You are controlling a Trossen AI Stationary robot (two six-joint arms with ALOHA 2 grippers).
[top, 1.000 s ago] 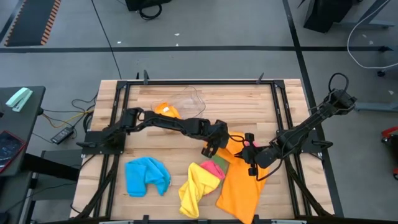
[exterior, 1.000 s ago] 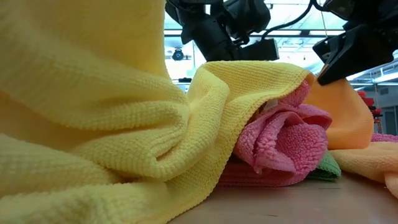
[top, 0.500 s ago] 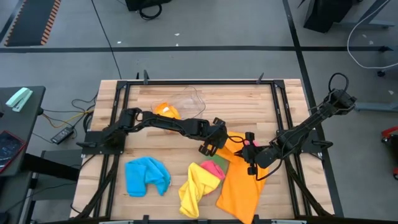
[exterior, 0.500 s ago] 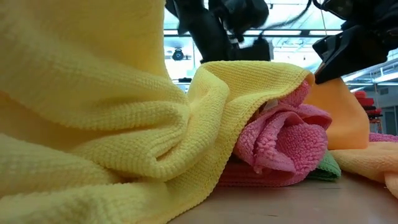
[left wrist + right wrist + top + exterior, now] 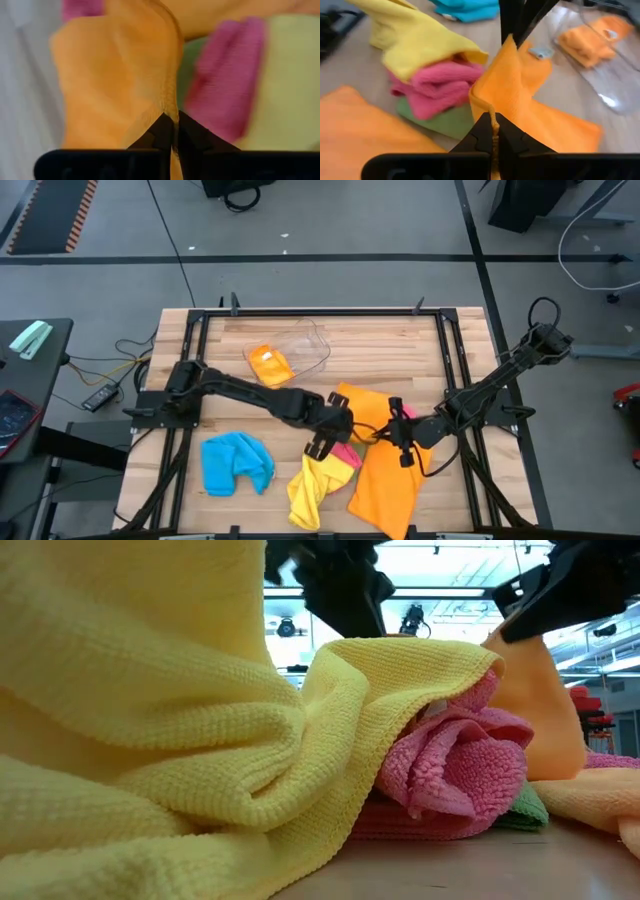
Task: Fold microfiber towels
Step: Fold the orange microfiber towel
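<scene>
Both the left gripper [image 5: 345, 423] and the right gripper [image 5: 393, 430] had their jaws pinching the orange towel [image 5: 385, 475], lifted between them. Yellow towel [image 5: 315, 480], pink towel [image 5: 345, 452] and blue towel [image 5: 235, 462] lay on the wooden bench [image 5: 400, 345].

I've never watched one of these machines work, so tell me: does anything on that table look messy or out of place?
Yes. The yellow towel, pink towel and green towel lie crumpled in one heap, unfolded, and the blue towel is bunched up apart.
</scene>
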